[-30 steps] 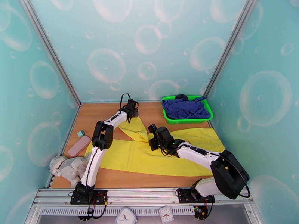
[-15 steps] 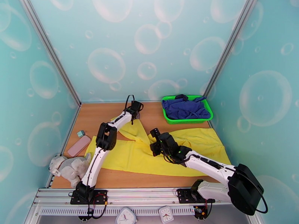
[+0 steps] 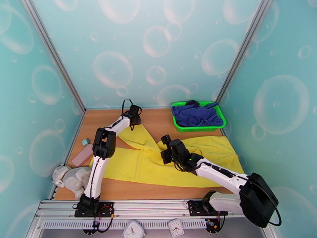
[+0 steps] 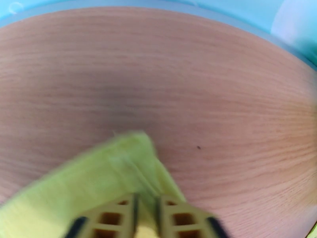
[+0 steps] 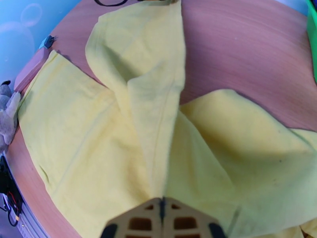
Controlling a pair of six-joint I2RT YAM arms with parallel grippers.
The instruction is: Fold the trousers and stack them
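Top external view: with the trousers (image 3: 142, 165) spread on the near side of the green basket (image 3: 198, 127), our left gripper (image 4: 146, 201) and right gripper (image 5: 161, 203) both pinching them, we risk slippage if pulled unevenly.

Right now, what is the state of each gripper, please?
Left gripper: closed on the trousers.
Right gripper: closed on the trousers.

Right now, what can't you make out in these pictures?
Top view: the right gripper covers its own pinch on the trousers.
Top view: the dark blue garment hides the floor of the green basket.
Left wrist view: blur smears the trousers at the left gripper; layers uncountable.
Right wrist view: the left edge cuts off the plush toy.
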